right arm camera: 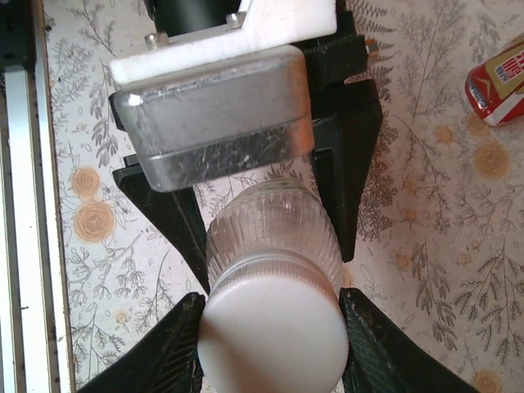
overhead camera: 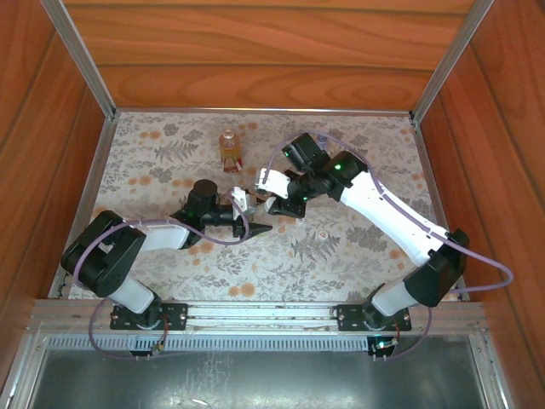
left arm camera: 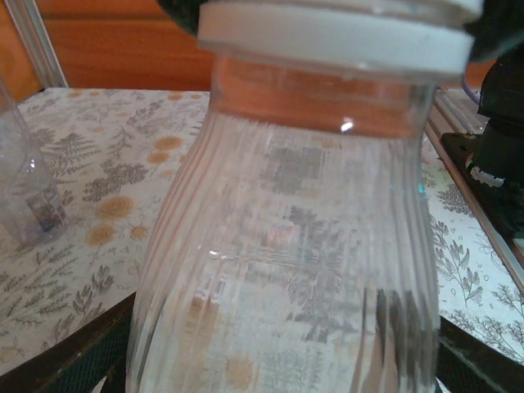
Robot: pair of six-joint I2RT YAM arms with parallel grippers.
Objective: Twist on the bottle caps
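Cap probably snug in right gripper

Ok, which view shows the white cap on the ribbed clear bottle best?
Right wrist: it looks down on the cap, whole top in view, the right gripper's jaws against both its sides. Left wrist catches the cap side-on, cut off by the frame's top, above the bottle. Top external: small, but can be made out.

Bright, even light (soft shadows); left wrist close-up blurred.
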